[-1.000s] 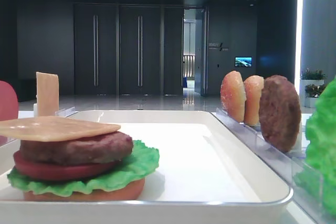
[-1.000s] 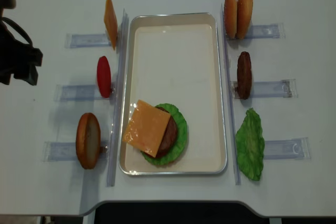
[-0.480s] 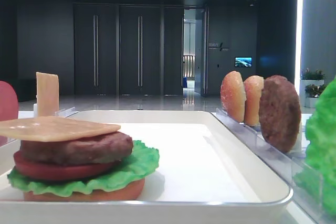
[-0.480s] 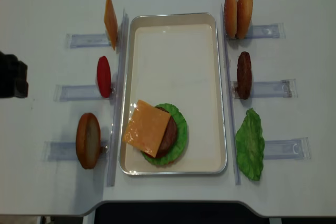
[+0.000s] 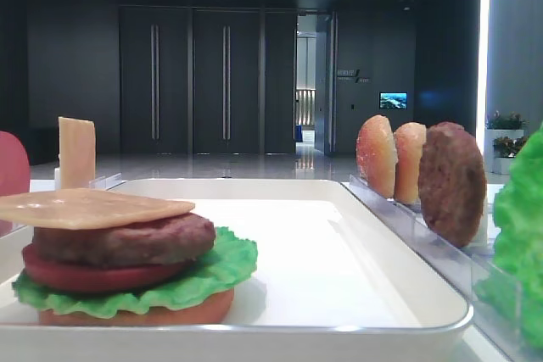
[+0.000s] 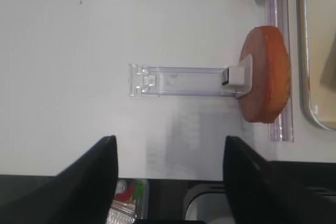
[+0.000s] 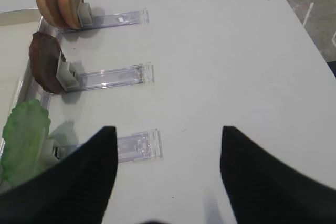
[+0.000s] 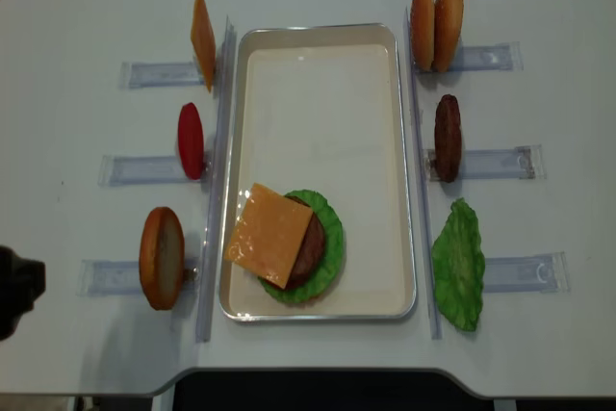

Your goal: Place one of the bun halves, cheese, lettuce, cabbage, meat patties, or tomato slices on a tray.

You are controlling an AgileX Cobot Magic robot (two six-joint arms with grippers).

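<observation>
Nearest the table's front edge, the left gripper point(image 6: 168, 182) hovered over bare tabletop with its two dark fingers point(image 6: 89, 177) spread wide and nothing between them; the right gripper point(image 7: 168, 166) stood likewise agape and empty above the white table point(image 8: 539, 353) on the opposite side. Just ahead of the left gripper, a bun half point(image 8: 161, 258) stood on edge in a clear slotted rack point(image 6: 178, 80). Beside it, at the near end of the white tray point(image 8: 385, 170), lay a stack: orange bun base point(image 5: 136, 313), lettuce leaf point(image 8: 332, 238), tomato slice point(image 5: 93, 275), meat patty point(image 5: 123, 239), and on top the cheese slice point(image 8: 269, 235), flat and set askew. Right of the tray, a second lettuce piece point(image 8: 458, 265) leaned in its rack. Farther back stood an upright tomato slice point(image 8: 191, 141) at left and a meat patty point(image 8: 448, 138) at right. Farthest off, a second cheese slice point(image 8: 202, 38) stood on edge at left, and two bun halves point(image 8: 437, 26) stood side by side at right.
</observation>
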